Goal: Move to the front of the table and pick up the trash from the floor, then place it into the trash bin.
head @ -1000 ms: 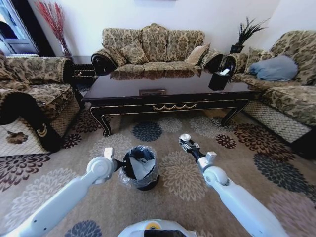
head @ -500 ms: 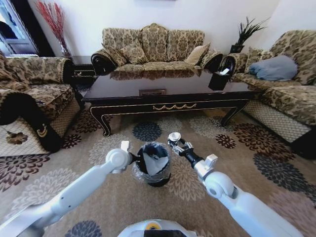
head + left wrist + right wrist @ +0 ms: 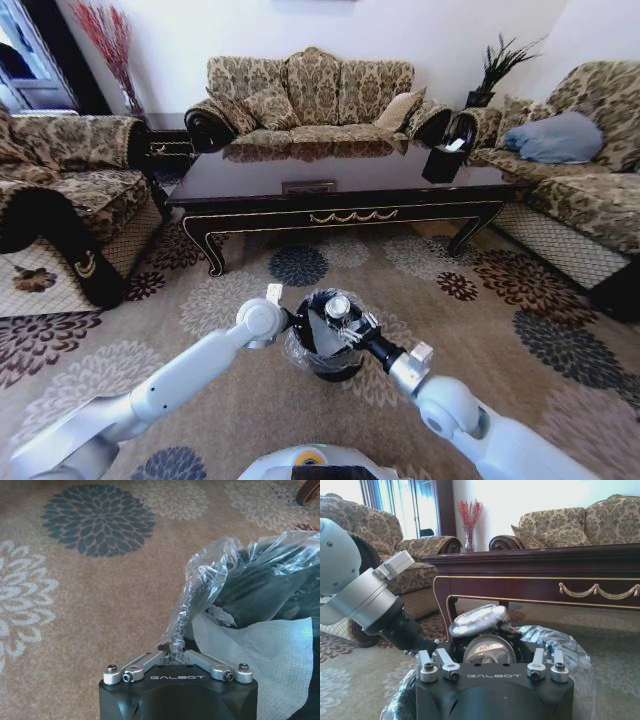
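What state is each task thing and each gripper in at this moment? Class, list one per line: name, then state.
left gripper: shut on the bin's clear liner bag, beside the bin.
right gripper: shut on the shiny round trash piece, over the bin's mouth.
shiny trash piece: held, above the bin.
trash bin: upright on the carpet, lined, white paper inside.
table: standing beyond the bin.

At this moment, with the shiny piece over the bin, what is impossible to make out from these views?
- Bottom of the trash bin: head view, hidden by the white paper inside and the right gripper.
- Right gripper's fingertips: right wrist view, hidden behind the round shiny silver piece.
- Left gripper pinching the liner bag: fingertips hidden by crumpled plastic.
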Tool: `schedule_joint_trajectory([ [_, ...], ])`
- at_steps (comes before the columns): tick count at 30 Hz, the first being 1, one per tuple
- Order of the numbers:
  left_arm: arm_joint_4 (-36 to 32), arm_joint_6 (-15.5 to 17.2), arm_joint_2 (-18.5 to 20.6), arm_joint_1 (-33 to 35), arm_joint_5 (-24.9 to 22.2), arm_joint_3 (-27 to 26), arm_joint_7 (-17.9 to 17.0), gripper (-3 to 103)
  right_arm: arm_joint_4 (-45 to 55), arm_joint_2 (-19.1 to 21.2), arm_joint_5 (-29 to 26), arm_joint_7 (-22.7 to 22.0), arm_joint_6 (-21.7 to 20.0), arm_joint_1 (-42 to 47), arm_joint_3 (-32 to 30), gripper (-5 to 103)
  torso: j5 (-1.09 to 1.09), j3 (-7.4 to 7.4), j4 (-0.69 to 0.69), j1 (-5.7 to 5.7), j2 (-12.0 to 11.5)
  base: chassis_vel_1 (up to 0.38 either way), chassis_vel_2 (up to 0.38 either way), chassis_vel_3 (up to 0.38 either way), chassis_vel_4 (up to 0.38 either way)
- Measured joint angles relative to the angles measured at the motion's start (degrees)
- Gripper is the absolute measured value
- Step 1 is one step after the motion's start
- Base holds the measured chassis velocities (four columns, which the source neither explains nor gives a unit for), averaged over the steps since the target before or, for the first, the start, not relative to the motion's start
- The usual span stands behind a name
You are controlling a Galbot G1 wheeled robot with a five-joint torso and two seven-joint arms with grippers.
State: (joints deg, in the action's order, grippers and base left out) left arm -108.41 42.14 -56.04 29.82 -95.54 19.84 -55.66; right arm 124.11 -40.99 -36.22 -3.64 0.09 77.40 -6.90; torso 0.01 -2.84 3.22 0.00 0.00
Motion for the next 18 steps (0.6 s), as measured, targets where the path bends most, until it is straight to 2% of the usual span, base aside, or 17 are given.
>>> schedule_joint_trajectory([
  [7,-1.5,0.0,0.3,0.0,-0.5,-0.7,-0.5,0,-0.4,-0.4,-0.7,-0.8,0.0,-0.1,-0.3,97,-0.01,0.00,0.00,0.00,0.0,0.000,0.000,0.000,0.000],
  [13,-1.7,0.0,2.0,1.7,-0.4,-2.0,-0.5,0,0.1,-1.0,-1.9,-1.6,-0.3,-0.2,-0.9,100,-0.02,0.00,0.00,0.00,0.0,0.000,0.000,0.000,0.000],
  [18,-2.6,0.0,4.9,5.3,0.3,-5.9,-0.1,0,0.4,-1.8,-3.2,-2.4,-0.4,-0.3,-2.3,100,-0.02,0.00,-0.01,0.00,0.0,0.000,0.000,0.000,0.000],
])
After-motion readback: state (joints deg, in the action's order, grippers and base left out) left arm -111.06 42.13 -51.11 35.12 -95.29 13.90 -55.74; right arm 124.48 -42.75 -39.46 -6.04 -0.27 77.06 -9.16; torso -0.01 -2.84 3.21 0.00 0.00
